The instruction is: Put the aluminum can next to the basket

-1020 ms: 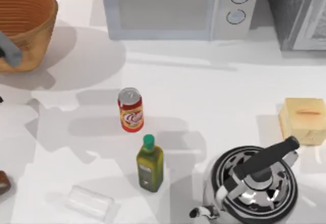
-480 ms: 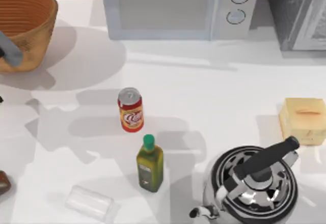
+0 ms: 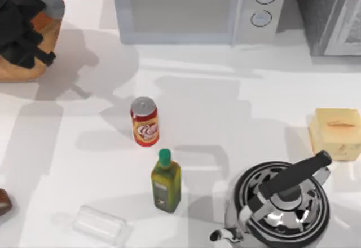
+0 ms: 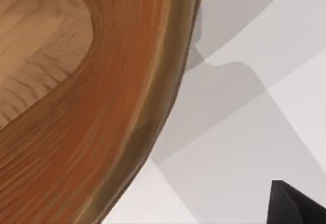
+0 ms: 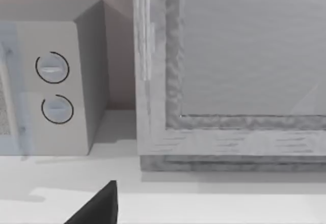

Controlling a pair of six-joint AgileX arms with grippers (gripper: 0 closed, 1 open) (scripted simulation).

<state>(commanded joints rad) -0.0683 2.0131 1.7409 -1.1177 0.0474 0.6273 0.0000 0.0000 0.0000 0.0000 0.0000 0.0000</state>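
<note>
The aluminum can (image 3: pixel 144 122) stands upright on the white counter (image 3: pixel 237 107), near the middle and a bit toward the left edge. Nothing is touching it. Its silver top faces up and its red and gold label faces the front edge.

The basket (image 3: pixel 25 62) sits at the back left corner of the counter, well apart from the can. The left arm hangs over the basket, and the dark left gripper (image 3: pixel 22 31) covers much of it. It cannot be told if that gripper is gripping or let go. The left wrist view looks down along the basket's brown ribbed wall (image 4: pixel 102 122), with bare counter beside it and a small black fingertip (image 4: pixel 295 206) showing.

A green-capped oil bottle (image 3: pixel 166 181) stands just in front of the can, close but not touching. A shiny kettle (image 3: pixel 279 206) with a black handle sits near the front right corner. A yellow block (image 3: pixel 337 133) rests by the right edge. A clear plastic box (image 3: pixel 101 224) lies near the front edge on the left side. A microwave (image 3: pixel 197 8) stands along the back edge.

The right wrist view shows the microwave's two round knobs (image 5: pixel 53 89) and a grey cabinet (image 5: pixel 229 71) next to it. A dark bit of the right gripper (image 5: pixel 99 206) shows, and it cannot be told if it is gripping or let go.
</note>
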